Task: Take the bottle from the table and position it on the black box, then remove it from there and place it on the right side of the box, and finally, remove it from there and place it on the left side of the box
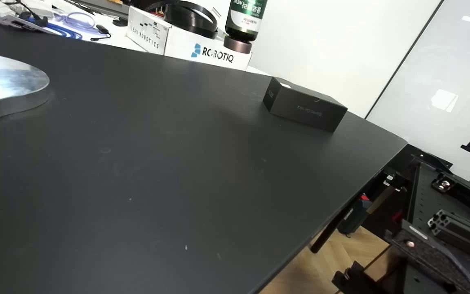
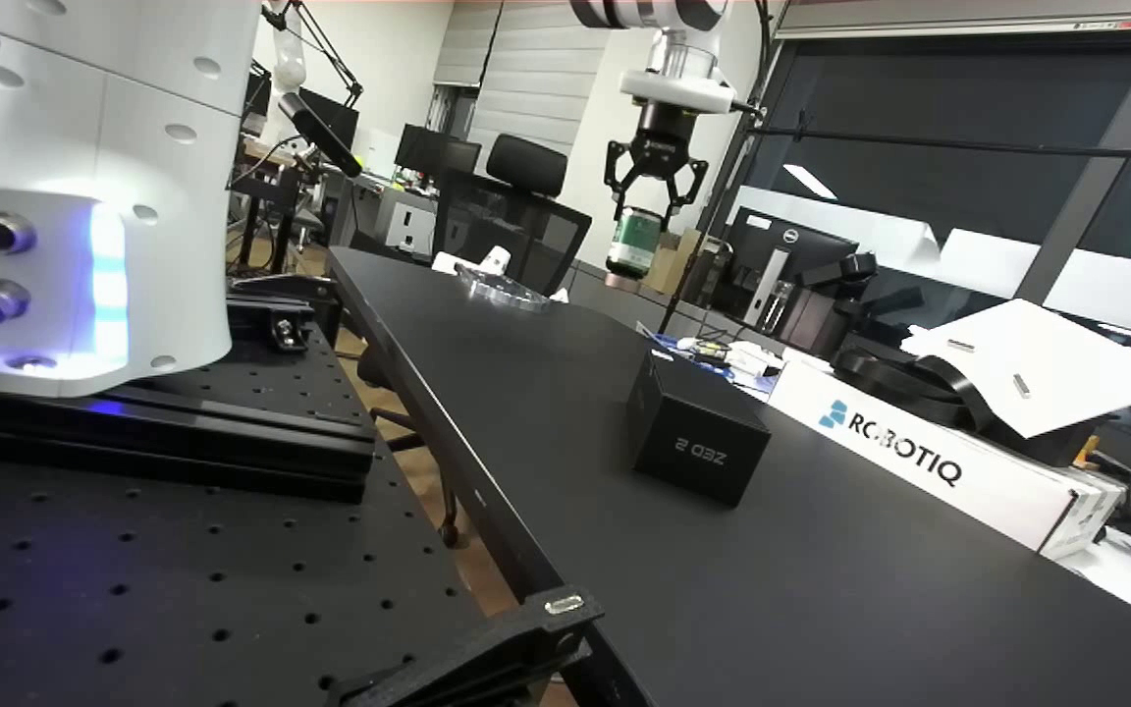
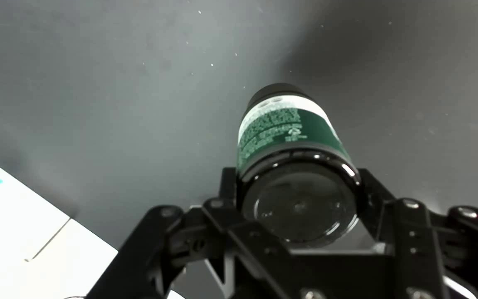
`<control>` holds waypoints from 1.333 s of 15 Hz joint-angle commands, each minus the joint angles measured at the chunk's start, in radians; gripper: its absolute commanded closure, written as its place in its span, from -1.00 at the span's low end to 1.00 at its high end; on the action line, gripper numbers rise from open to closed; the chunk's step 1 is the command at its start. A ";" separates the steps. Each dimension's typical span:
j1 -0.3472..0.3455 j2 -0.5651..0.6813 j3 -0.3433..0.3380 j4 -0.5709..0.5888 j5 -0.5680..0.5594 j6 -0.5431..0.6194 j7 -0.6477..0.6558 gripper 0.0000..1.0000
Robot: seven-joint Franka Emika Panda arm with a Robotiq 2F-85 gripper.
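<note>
The bottle (image 1: 244,20), with a green label and pale band, hangs cap down in the air in both exterior views (image 2: 635,242). My gripper (image 2: 644,210) is shut on its base end. In the wrist view the gripper's fingers (image 3: 298,187) press the sides of the bottle (image 3: 291,128), and its dark base faces the camera. The black box (image 1: 306,106) lies on the table (image 1: 149,171), also seen in an exterior view (image 2: 698,432). The bottle is above the table and apart from the box. The black box is out of the wrist view.
A white box with blue Robotiq lettering (image 1: 208,53) stands behind the table's far edge, also seen in an exterior view (image 2: 894,447). A shiny rounded plate (image 1: 8,81) lies on the table. Cables (image 1: 61,28) lie beyond it. The white robot base (image 2: 94,196) stands beside the table.
</note>
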 commanded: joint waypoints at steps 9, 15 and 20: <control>-0.110 -0.054 -0.087 -0.054 0.026 -0.060 -0.150 0.11; -0.172 -0.096 -0.131 -0.115 0.127 -0.062 -0.337 0.11; -0.208 -0.124 -0.186 -0.168 0.186 -0.035 -0.497 0.11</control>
